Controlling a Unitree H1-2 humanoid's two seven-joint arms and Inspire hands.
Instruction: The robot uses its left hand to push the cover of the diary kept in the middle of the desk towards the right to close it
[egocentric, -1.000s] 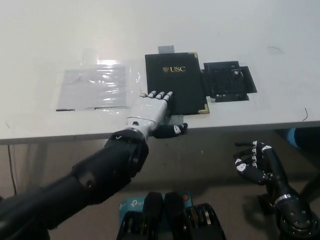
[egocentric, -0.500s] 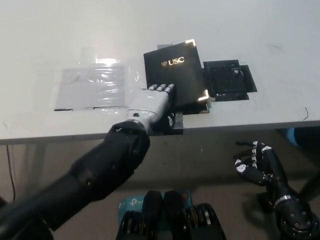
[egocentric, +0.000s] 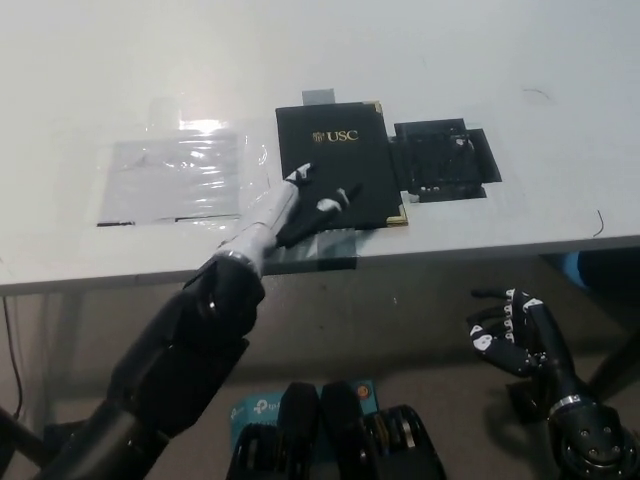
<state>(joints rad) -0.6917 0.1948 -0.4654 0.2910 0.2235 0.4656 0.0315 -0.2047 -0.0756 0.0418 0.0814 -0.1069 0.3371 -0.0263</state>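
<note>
A clear plastic sleeve is lying flat on the left part of the white bench, and it is shining a little in the light. Next to it, the left robot hand is reaching up from the near edge of the bench. It is turned on its side, so it is looking thin, and its white fingers are pointing up and to the right. The fingers are spread apart and are not wrapped around anything. They are resting over the lower left part of the diary. The diary is lying in the middle of the bench with its black cover shut and flat. Gold letters reading USC are showing near the top of the cover, and small gold corners are shining on its right side. A strip of grey tape is peeking out just above the top edge of the diary. Right beside the diary, touching its right edge, a flat black square thing is sitting on the bench. Far over on the lower right, below the edge of the bench, the right robot hand is hanging in the air. It is black with white spots, its fingers are open and curled a bit, and it is holding nothing.
</note>
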